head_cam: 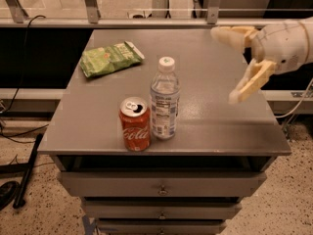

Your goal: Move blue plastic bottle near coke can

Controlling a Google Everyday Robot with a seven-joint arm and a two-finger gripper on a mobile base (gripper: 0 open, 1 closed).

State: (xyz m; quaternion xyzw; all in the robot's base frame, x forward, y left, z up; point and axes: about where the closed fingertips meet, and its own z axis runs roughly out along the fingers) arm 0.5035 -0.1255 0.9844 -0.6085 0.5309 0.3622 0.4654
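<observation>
**Mia:** Where is the bottle (165, 99)?

**Ben:** It stands up straight near the front of the table (215, 121). The can (135, 124) is right beside it, on the left as we look. They are so close they may be touching, but I can't tell for sure.

**Mia:** And the gripper (225, 65)?

**Ben:** It's up in the air over the right side of the table, well apart from the bottle. Its two fingers are spread wide and there is nothing in them. From the gripper, the bottle is lower down and off to the left as we look.

**Mia:** So is the job done?

**Ben:** I think so. The bottle is next to the can.

**Mia:** What could go wrong now?

**Ben:** If the arm swings low across the table, a finger could bump the bottle. The bottle is tall and thin, so it could tip over and knock the can too. Both stand near the front edge, so one could fall to the floor.

**Mia:** What about the green bag (110, 58)?

**Ben:** It lies at the back left, far from everything. It's not in the way.
</observation>
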